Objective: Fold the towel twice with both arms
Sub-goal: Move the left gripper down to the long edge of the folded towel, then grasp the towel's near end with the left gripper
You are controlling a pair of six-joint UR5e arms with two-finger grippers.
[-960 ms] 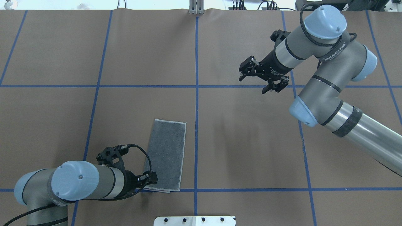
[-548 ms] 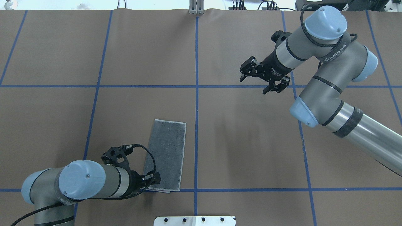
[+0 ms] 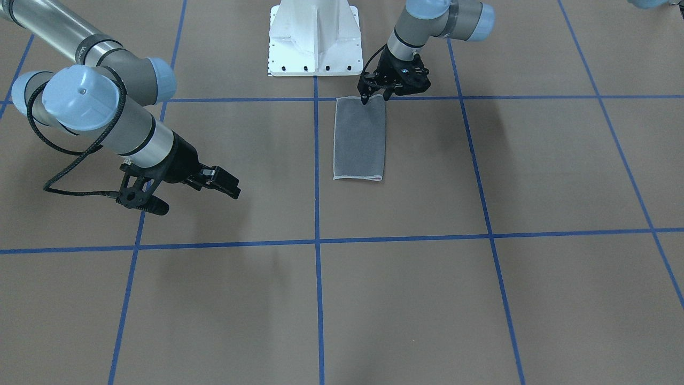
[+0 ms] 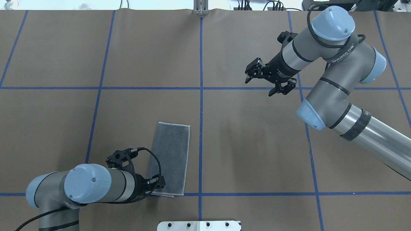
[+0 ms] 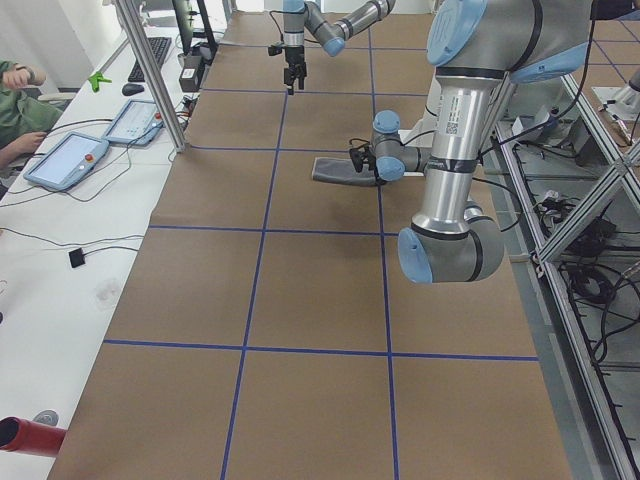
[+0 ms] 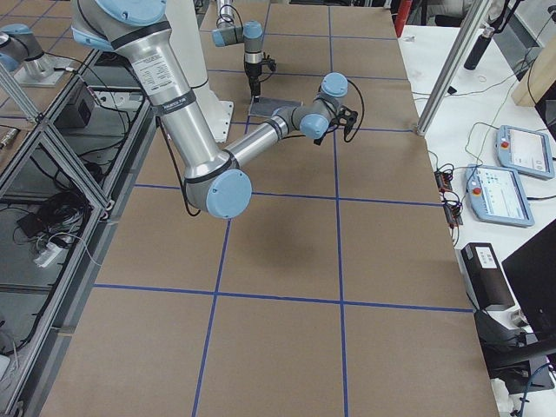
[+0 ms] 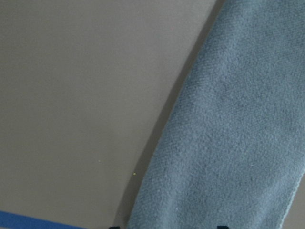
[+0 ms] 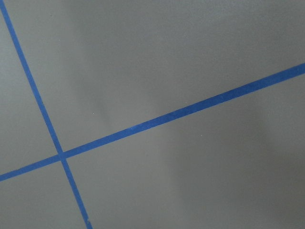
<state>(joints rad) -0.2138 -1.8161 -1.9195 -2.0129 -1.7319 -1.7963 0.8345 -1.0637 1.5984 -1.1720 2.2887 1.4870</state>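
Towel (image 4: 170,157) folded into one long narrow strip lies flat on the brown table (image 4: 144,48), dark grey face up, with its light stitched edging showing along the far end and the right-hand long side. Taking the overhead view as a clock face with 12 away from the robot, the strip sits at about 7 o'clock from the table's middle. Its length runs roughly from 12 to 6, tipped a little toward 1 and 7. Its near end reaches the blue tape line (image 4: 257,193) that crosses the table there, and a thin light sliver of its edging peeks out beneath that end.

The left gripper (image 3: 375,97) is down at the towel's near end, at the strip's 7 o'clock corner. Its jaws stand apart (the wrist camera shows two dark tips spread along the bottom of its view, one beside the cloth and one over it), and they have hold of nothing.

The right gripper (image 4: 258,87) hangs above bare table between 2 and 3 o'clock, well apart from the towel, fingers spread wide and empty. Its wrist camera sees only table and two crossing tape lines.

The white pedestal (image 4: 199,225) sits at 6 o'clock, near the towel's end
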